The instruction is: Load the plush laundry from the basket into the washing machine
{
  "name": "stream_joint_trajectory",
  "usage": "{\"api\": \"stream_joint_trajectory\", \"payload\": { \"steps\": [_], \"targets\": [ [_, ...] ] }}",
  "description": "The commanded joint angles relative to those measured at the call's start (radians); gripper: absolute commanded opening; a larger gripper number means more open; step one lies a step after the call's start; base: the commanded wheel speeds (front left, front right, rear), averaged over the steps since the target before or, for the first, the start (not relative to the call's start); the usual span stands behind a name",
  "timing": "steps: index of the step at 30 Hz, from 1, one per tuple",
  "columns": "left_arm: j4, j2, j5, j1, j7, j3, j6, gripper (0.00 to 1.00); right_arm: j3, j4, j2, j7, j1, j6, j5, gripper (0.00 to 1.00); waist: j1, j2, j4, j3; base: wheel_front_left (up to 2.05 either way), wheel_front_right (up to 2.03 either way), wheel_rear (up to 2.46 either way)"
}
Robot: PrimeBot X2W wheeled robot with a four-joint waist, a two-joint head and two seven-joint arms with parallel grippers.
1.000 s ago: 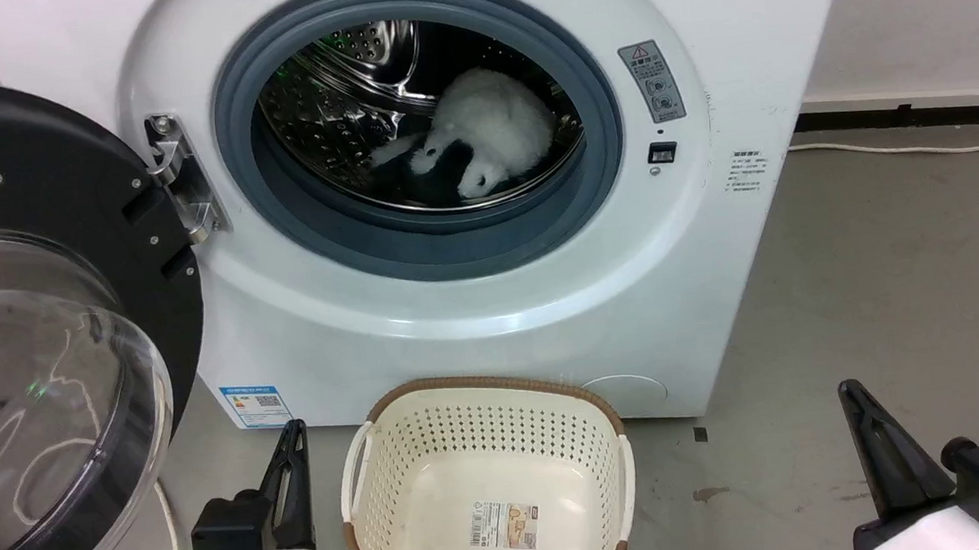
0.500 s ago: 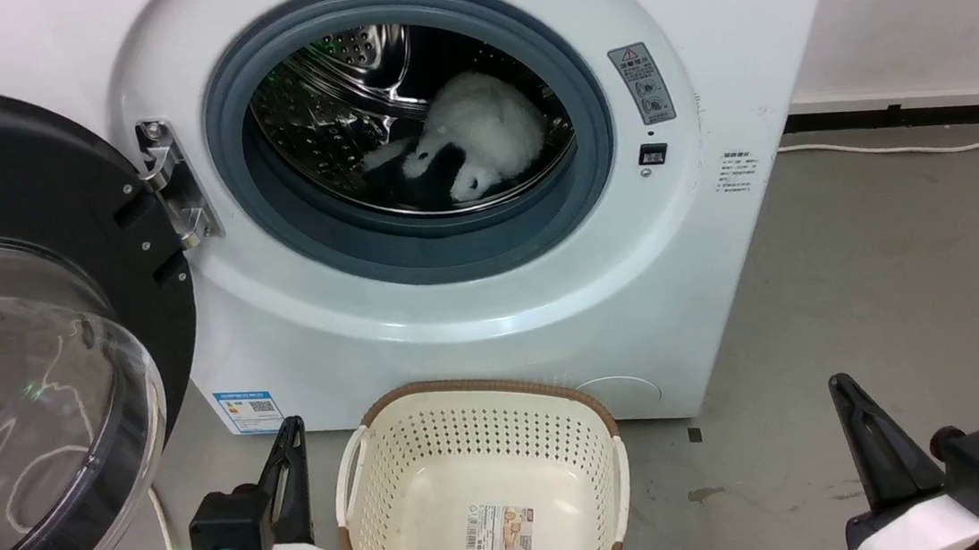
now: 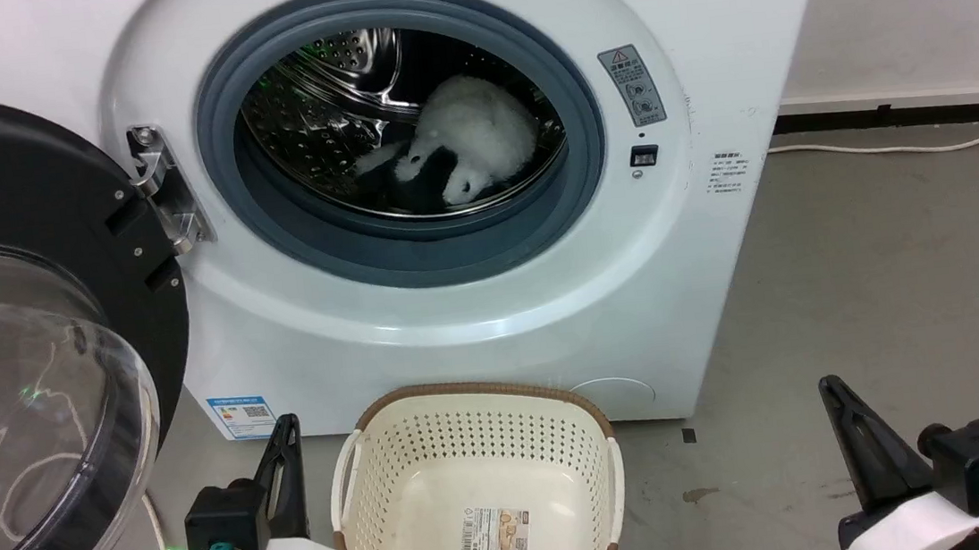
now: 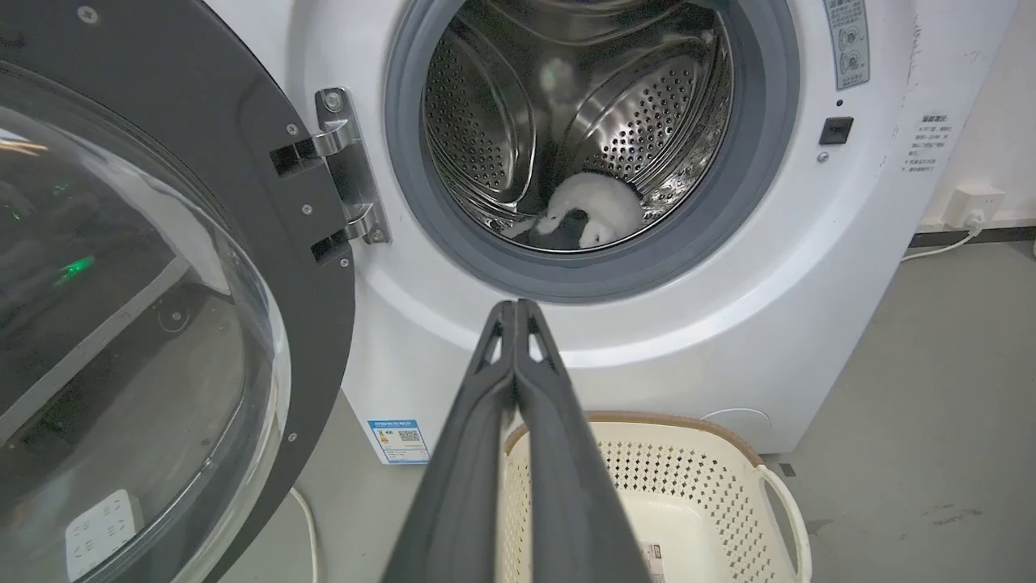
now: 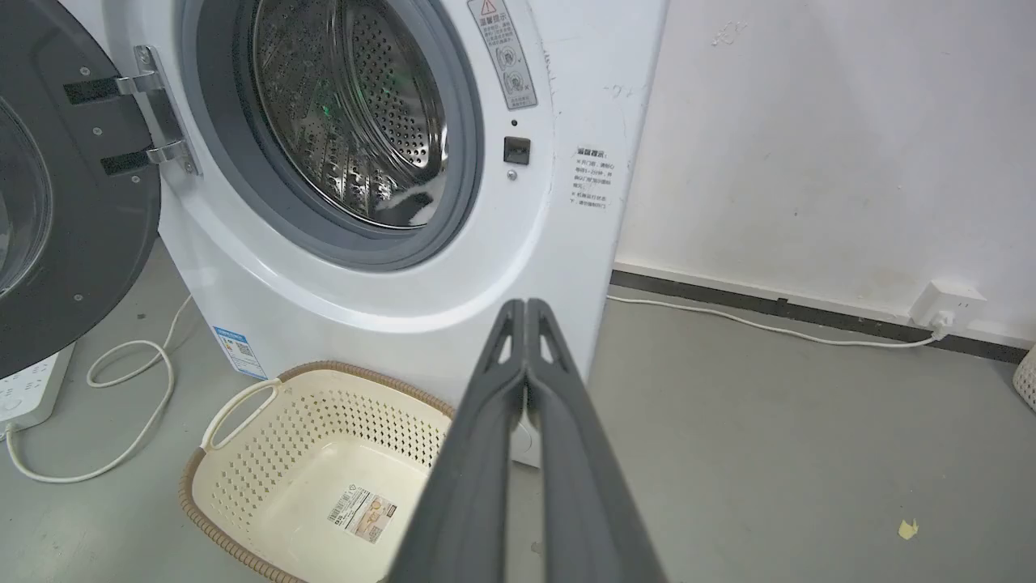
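The left gripper (image 4: 515,306) has its two dark fingers pressed together, tip against tip, holding nothing; the right gripper (image 5: 526,304) is closed the same way. Both hang low above the grey floor (image 3: 886,291). The basket (image 3: 465,390) sits between them, just beside the left gripper on its right side and farther from the right gripper, with the label (image 3: 496,529) on its bottom in plain sight. The plush laundry (image 3: 471,133) lies well ahead of and above both sets of fingertips, inside the steel drum (image 4: 566,97) of the washing machine (image 3: 475,312), down near the grey gasket (image 3: 415,251). From the right wrist, a white patch low in the drum is probably the toy. The door (image 3: 34,400) hangs open left of the left gripper.
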Motion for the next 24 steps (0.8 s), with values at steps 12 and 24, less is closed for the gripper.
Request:
{"api": "stream_joint_trajectory", "payload": {
  "steps": [12, 24],
  "targets": [
    [-0.026, -0.013, 0.022, 0.01, 0.032, 0.022, -0.004, 0.0, 0.014, 0.002, -0.001, 0.033, -0.031, -0.001, -0.006, 0.0, 0.0, 0.0, -0.012, -0.003, 0.0, 0.0, 0.0],
    [-0.043, -0.022, 0.035, 0.012, 0.06, 0.038, -0.005, 0.0, 0.025, 0.002, -0.001, 0.061, -0.041, -0.001, -0.008, 0.0, 0.0, 0.0, -0.023, -0.007, 0.0, 0.0, 0.0]
  ]
}}
